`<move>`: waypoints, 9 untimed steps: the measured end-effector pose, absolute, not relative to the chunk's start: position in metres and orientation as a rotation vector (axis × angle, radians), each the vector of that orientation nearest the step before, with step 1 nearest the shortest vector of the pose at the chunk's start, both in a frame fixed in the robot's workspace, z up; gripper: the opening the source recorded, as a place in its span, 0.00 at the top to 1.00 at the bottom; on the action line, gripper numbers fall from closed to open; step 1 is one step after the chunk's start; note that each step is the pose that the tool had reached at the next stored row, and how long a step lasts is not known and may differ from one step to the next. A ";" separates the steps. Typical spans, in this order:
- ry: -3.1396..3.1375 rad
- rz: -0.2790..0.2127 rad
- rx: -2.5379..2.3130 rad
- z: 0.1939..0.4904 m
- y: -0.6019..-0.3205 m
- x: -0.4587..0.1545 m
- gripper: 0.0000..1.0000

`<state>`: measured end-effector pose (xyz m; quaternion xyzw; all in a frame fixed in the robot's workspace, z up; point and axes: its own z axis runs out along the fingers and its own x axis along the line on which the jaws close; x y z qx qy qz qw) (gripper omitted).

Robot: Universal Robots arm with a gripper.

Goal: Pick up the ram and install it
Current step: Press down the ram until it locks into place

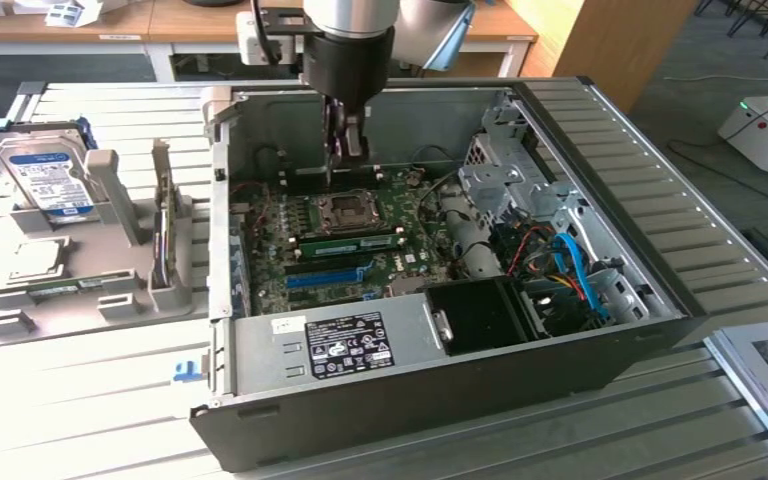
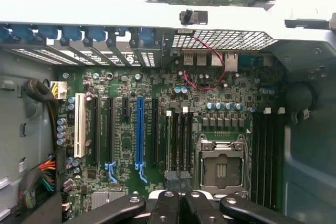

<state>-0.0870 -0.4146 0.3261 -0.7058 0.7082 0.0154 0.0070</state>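
The ram (image 1: 351,242), a slim green stick, sits in the grey holder left of the computer case. My gripper (image 1: 348,155) hangs inside the open computer case (image 1: 651,300), above the board just beyond the CPU socket and clear of the ram. Its dark fingers are shut, and nothing shows between them. In the wrist view the shut fingers (image 2: 167,205) sit over the board near the CPU socket (image 2: 220,169) and the dark memory slots (image 2: 178,140).
At the exterior view's left a grey holder (image 1: 37,320) carries a hard drive (image 1: 48,180) and an upright expansion card (image 1: 164,230). Inside the case sit a drive cage (image 1: 504,170), blue and red cables (image 1: 571,265) and a labelled metal cover (image 1: 344,345).
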 end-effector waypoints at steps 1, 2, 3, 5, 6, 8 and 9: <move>2.215 0.048 -2.208 0.327 -0.415 -0.087 0.90; 2.215 0.048 -2.208 0.328 -0.415 -0.087 0.90; 2.215 0.048 -2.208 0.329 -0.415 -0.087 0.90; 2.215 0.048 -2.208 0.330 -0.415 -0.087 0.90; 2.215 0.048 -2.208 0.330 -0.415 -0.087 0.90; 2.215 0.048 -2.208 0.330 -0.415 -0.087 0.90; 2.215 0.048 -2.208 0.330 -0.415 -0.087 0.90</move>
